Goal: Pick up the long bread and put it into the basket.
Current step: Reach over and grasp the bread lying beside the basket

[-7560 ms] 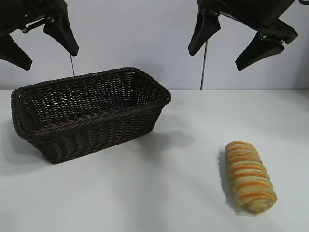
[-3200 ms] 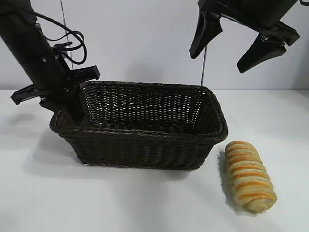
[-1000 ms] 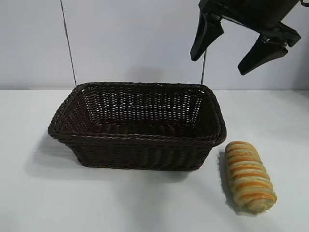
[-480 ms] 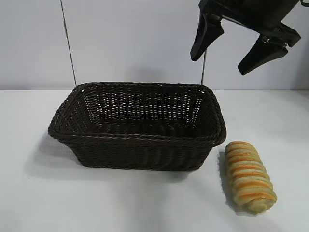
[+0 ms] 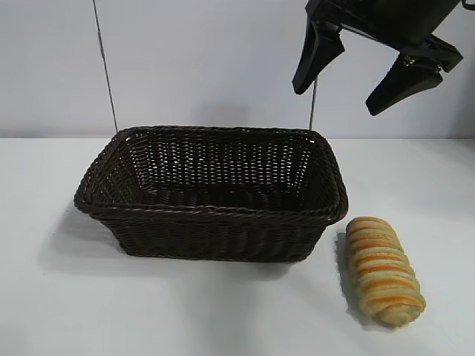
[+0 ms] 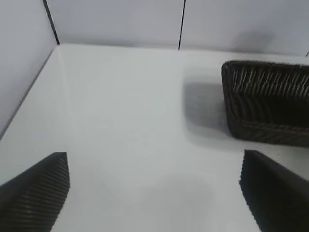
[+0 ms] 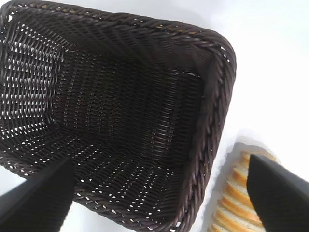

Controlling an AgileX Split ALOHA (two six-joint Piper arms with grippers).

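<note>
The long bread (image 5: 383, 270), tan-yellow with orange-brown stripes, lies on the white table just right of the basket (image 5: 215, 215), a dark brown woven wicker basket with nothing in it. My right gripper (image 5: 375, 74) hangs open and empty high above the basket's right end and the bread. In the right wrist view the basket (image 7: 212, 96) fills most of the picture and the bread (image 7: 236, 198) shows beside it. My left gripper (image 6: 154, 188) is out of the exterior view; its wrist view shows it open over bare table, with an end of the basket (image 6: 265, 125) farther off.
The white table (image 5: 223, 311) runs to a pale back wall. Two thin dark vertical lines (image 5: 104, 67) stand against the wall behind the basket. In the left wrist view a wall corner (image 6: 50, 24) bounds the table.
The left arm moved the basket to the right, next to the bread, then left the exterior view. Over the last second nothing has visibly moved.
</note>
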